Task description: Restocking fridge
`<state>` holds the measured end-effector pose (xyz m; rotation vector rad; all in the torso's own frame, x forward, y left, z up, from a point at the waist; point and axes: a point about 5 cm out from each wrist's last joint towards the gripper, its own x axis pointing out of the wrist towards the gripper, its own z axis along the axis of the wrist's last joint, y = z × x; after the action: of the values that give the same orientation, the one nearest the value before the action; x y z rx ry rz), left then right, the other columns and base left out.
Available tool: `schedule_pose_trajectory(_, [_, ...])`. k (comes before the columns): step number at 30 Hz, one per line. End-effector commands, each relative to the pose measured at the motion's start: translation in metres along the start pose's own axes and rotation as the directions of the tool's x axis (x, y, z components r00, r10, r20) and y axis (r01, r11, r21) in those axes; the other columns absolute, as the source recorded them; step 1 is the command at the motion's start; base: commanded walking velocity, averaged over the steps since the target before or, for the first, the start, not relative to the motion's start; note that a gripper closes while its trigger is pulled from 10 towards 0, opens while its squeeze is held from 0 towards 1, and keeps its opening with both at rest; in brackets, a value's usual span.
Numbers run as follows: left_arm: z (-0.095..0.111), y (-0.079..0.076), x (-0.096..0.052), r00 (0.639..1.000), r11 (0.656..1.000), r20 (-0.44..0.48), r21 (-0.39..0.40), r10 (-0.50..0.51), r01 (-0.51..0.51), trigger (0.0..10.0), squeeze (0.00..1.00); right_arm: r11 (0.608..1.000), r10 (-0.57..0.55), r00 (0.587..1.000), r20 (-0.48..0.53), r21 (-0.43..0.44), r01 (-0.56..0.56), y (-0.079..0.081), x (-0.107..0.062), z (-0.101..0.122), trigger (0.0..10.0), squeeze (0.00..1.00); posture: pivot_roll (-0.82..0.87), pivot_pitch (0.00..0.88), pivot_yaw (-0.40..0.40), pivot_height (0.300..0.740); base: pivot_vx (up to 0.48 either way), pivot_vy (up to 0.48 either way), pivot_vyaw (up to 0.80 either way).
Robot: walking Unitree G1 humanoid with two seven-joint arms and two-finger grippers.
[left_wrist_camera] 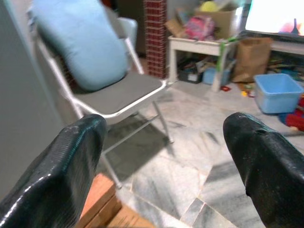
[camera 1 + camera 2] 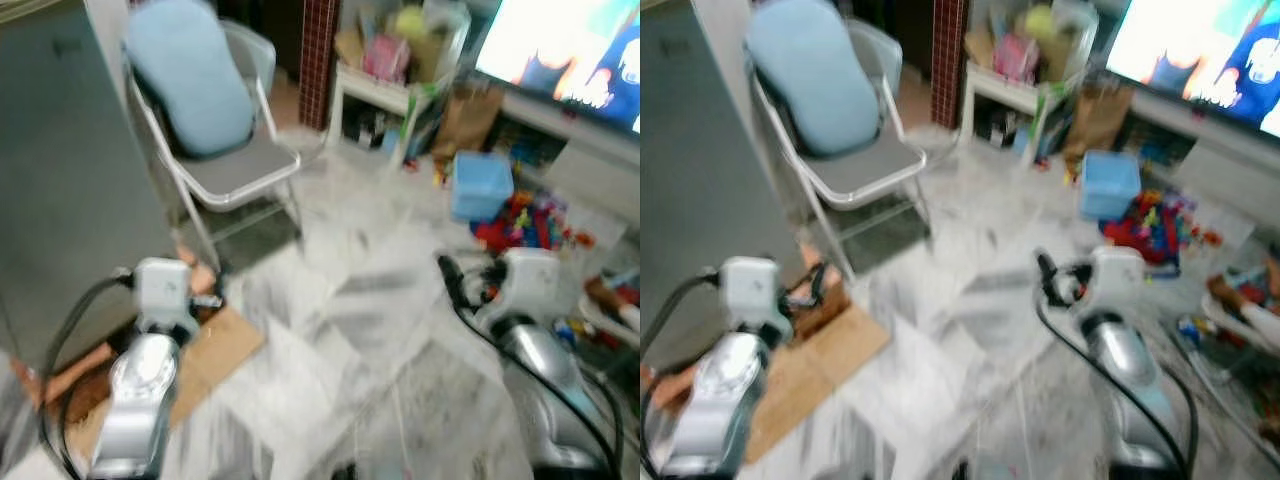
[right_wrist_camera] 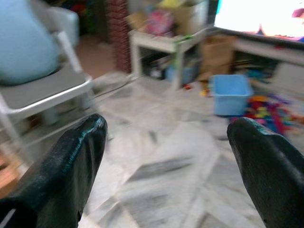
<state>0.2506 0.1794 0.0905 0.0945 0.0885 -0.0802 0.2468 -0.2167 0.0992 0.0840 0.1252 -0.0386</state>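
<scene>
From the head views, blurred throughout, two silver arms are showing low in the frame, one at each side, over a pale marble floor [image 2: 380,330]. One grey fridge [image 2: 60,180] is standing at the robot's left, its flat door facing the camera. Just beside it one folding chair [image 2: 235,175] is carrying one light blue cushion [image 2: 190,75]; a flat piece of cardboard [image 2: 215,350] is lying on the floor near the fridge's foot. Farther back, one white worktop [image 2: 1025,95] is holding clutter, one blue tub [image 2: 482,185] is sitting by scattered toys [image 2: 530,220], and one bright screen [image 2: 570,45] is glowing at the robot's right. In the left wrist view, the left tool [image 1: 164,156] is standing wide open and holding nothing, facing the chair, with the fridge's grey door at one edge. In the right wrist view, the right tool [image 3: 166,161] is likewise gaping wide and empty above the floor, facing the tub and worktop.
</scene>
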Motion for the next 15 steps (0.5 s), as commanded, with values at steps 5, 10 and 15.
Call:
schedule_pose_trajectory(5, [0.0,-0.014,0.013,0.996,0.996,-0.013,0.011,-0.084,0.084,10.0,0.0,0.998,-0.062,0.997,0.049,0.01,0.062,0.0,-0.007,0.008,10.0,0.0,-0.04,0.0,0.055,0.716,0.0,0.0,-0.8])
schedule_pose_trajectory(10, [0.005,-0.018,0.022,0.993,0.993,-0.011,0.033,-0.116,0.117,10.0,0.0,0.996,-0.09,0.995,0.05,0.015,0.089,-0.002,-0.014,0.008,10.0,0.0,-0.05,0.0,0.05,0.716,0.0,0.0,-0.8])
schedule_pose_trajectory(15, [-0.003,-0.012,0.016,0.991,0.991,-0.026,-0.014,-0.132,0.131,10.0,0.0,0.999,-0.018,0.999,0.038,-0.043,0.019,0.009,-0.012,0.008,10.0,0.0,-0.04,0.0,0.013,0.716,0.0,0.0,-0.8])
